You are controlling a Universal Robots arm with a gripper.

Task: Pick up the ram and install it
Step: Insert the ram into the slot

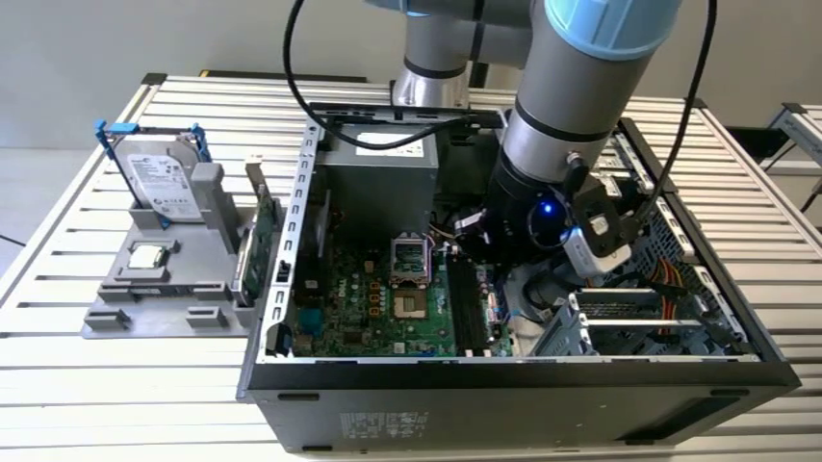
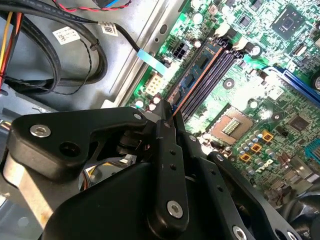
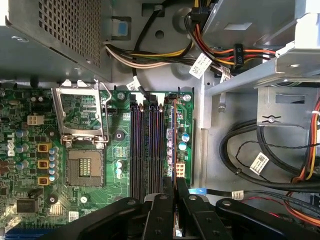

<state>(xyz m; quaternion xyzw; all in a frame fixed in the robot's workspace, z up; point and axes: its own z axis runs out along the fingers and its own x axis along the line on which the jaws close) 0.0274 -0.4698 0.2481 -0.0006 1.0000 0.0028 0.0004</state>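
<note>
A table of pale metal slats carries the scene in the exterior view, its ribs running from nine o'clock to three o'clock under even, soft light. Behind it, toward twelve o'clock, stands a plain light wall. At three o'clock a second slatted metal surface edges in, with grey floor at nine o'clock.

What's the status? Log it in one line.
gripper: shut on ram | ram: edge-on at memory slots | seated: cannot tell

Robotics lab; slatted metal bench; opened computer case
</note>
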